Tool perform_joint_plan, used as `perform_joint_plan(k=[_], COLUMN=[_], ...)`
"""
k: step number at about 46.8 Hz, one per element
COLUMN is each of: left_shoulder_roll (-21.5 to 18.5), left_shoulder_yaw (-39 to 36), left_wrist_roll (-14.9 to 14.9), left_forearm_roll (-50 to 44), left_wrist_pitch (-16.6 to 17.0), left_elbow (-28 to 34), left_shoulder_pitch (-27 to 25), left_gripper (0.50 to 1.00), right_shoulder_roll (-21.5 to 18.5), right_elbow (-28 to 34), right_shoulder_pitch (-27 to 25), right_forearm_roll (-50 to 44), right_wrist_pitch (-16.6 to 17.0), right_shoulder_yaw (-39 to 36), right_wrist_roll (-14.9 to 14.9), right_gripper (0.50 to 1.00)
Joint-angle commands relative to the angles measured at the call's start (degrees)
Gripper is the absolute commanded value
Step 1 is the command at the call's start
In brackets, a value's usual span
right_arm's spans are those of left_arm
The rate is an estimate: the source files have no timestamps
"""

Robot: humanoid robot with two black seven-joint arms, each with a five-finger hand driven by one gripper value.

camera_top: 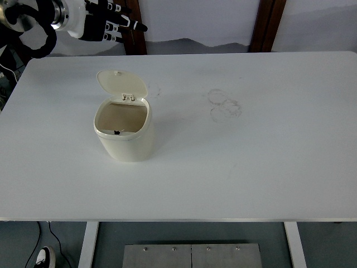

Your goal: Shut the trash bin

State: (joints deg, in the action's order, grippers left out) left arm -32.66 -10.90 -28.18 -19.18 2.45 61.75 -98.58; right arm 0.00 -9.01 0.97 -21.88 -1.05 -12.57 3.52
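Trash bin [124, 134]: cream, rounded, standing upright on the left half of the white table [251, 167], mouth open and brown inside. Lid [122, 84]: cream, hinged at the far rim, tipped up and back, not yet shut. Left hand [103, 25]: black, fingers spread and holding nothing, raised above the table's far left corner, well apart from the bin. Step judged: the approach; the next move calls for bringing the hand behind the lid and pressing it forward and down. Faint ring marks [224, 104]: mid-table.
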Motion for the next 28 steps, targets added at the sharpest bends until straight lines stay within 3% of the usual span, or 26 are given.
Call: perform_joint_plan(k=[1, 13, 18, 28], left_shoulder_roll=[0.14, 1.28, 1.54, 1.54], left_shoulder_yaw=[-2.11, -2.29, -2.29, -2.20], left_wrist_roll=[-1.61, -4.33, -6.82, -6.82], left_forearm_roll=[0.02, -0.33, -0.33, -0.33], left_wrist_pitch=[-0.60, -1.48, -1.48, -2.27], left_elbow=[0.30, 0.66, 1.45, 2.85], left_shoulder_pitch=[-1.08, -2.66, -3.37, -4.95], left_gripper=[1.000, 1.000, 1.000, 1.000], right_shoulder_roll=[0.00, 0.00, 0.00, 0.00], right_elbow=[0.05, 0.05, 0.05, -0.04], right_shoulder_pitch=[0.00, 0.00, 0.09, 0.09], right_forearm_roll=[0.00, 0.00, 0.00, 0.00], right_wrist_pitch=[0.00, 0.00, 0.00, 0.00], right_shoulder_yaw=[0.00, 0.00, 0.00, 0.00], right_wrist_roll=[-0.01, -0.01, -0.01, -0.01], right_gripper=[0.995, 0.995, 0.995, 0.995])
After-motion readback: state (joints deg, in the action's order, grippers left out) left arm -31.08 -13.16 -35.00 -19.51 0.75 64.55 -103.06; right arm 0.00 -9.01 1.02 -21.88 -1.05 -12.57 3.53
